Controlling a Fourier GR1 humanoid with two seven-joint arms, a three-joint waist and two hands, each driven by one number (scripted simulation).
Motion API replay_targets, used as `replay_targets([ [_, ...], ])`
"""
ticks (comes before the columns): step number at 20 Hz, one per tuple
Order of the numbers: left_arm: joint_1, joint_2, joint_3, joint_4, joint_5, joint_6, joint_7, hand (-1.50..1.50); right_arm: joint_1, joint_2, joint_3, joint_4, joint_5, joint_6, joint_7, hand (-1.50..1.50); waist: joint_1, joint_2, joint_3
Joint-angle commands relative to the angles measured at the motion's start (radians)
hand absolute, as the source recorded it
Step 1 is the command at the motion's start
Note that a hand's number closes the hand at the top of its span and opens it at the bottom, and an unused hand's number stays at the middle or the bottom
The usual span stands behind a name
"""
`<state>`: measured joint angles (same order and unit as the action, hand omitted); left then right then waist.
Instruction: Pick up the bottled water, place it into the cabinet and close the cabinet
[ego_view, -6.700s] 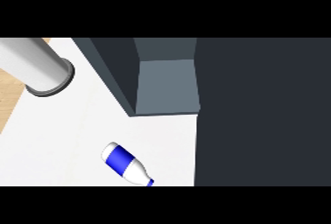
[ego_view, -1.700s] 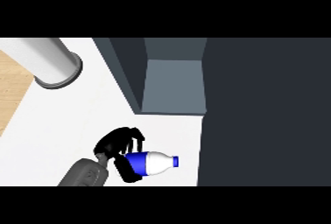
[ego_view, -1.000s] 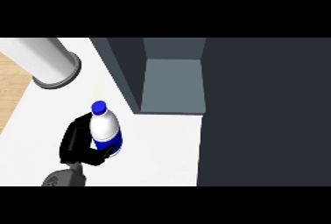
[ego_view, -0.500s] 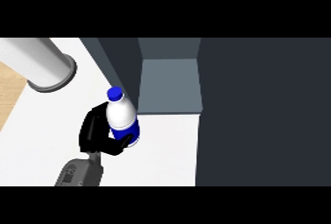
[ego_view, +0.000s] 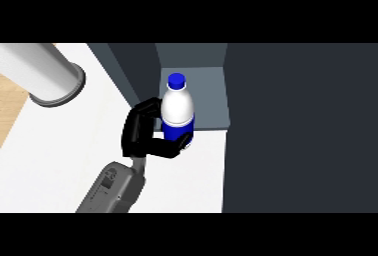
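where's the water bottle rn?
Head view, centre: the water bottle is held in the hand, its blue cap pointing up, with the grey cylinder off to the left.

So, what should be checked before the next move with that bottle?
1. Left hand curled round the white plastic water bottle with the blue label: ok.
2. Bottle upright, blue cap on top: ok.
3. Dark grey cabinet open, its inside showing behind the bottle: ok.
4. Bottle's base clear of the white counter: cannot tell, the hand hides it.
5. Bottle set down inside the cabinet: not ok, the hand holds it.
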<state>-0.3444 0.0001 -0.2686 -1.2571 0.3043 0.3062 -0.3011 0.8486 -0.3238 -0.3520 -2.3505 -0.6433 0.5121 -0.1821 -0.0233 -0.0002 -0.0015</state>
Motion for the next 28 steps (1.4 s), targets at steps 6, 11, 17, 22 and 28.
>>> replay_targets([
  [6,-0.228,0.000,-0.026,0.207,-0.040,0.209,0.056,1.50,0.052,-0.006,-0.042,-0.178,-0.167,-0.031,0.064,-1.50,-0.016,0.002,0.000],
  [11,-0.359,0.000,-0.020,0.386,-0.005,0.244,0.061,1.50,0.013,0.028,0.010,-0.103,-0.090,-0.007,0.043,-1.50,-0.021,0.006,0.000],
  [17,-0.450,0.000,-0.003,0.517,0.076,0.245,0.020,1.50,0.054,0.001,-0.018,-0.145,-0.185,0.009,0.043,-1.50,-0.039,0.010,-0.001],
  [22,-0.513,0.000,0.036,0.656,0.096,0.226,-0.078,1.50,0.043,-0.009,-0.016,-0.120,-0.187,-0.005,0.062,-1.50,-0.035,0.013,-0.001],
  [28,-0.615,0.002,0.108,0.820,0.099,0.201,-0.139,1.50,0.044,-0.008,-0.040,-0.118,-0.171,0.018,0.041,-1.50,-0.038,0.013,-0.001],
])
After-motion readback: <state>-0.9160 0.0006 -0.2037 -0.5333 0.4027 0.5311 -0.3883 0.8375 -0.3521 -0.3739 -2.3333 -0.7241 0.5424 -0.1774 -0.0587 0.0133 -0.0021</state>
